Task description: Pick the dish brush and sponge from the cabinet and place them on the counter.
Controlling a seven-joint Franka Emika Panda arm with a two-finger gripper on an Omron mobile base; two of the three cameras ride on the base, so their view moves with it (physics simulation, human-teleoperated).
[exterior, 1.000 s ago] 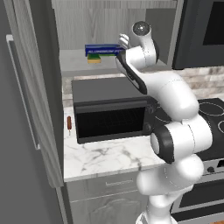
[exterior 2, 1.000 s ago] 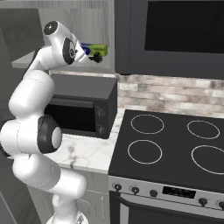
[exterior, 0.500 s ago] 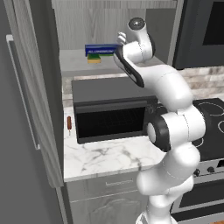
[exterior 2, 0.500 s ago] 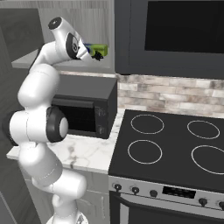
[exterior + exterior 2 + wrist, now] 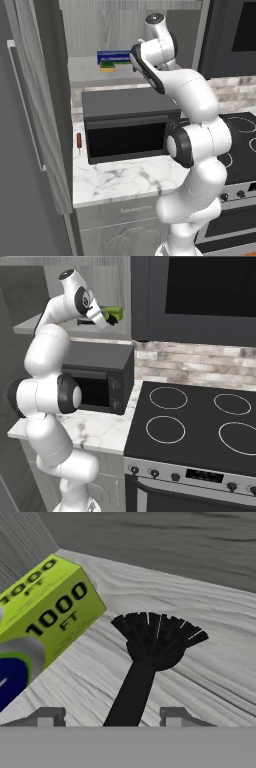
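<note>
green box (image 5: 45, 612) crowding brush (image 5: 150, 652); shelf (image 5: 215, 642) beyond bare

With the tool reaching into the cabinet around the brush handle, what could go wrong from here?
1. The dish brush handle lies between the tool fingertips, nearer the right one; an uneven close may twist it or let it slip.
2. The green-and-blue box lies close beside the brush, so pulling out could nudge it along the cabinet shelf.
3. The toaster oven stands directly below; a brush dropped past the shelf edge would likely land on it, not the counter.
</note>
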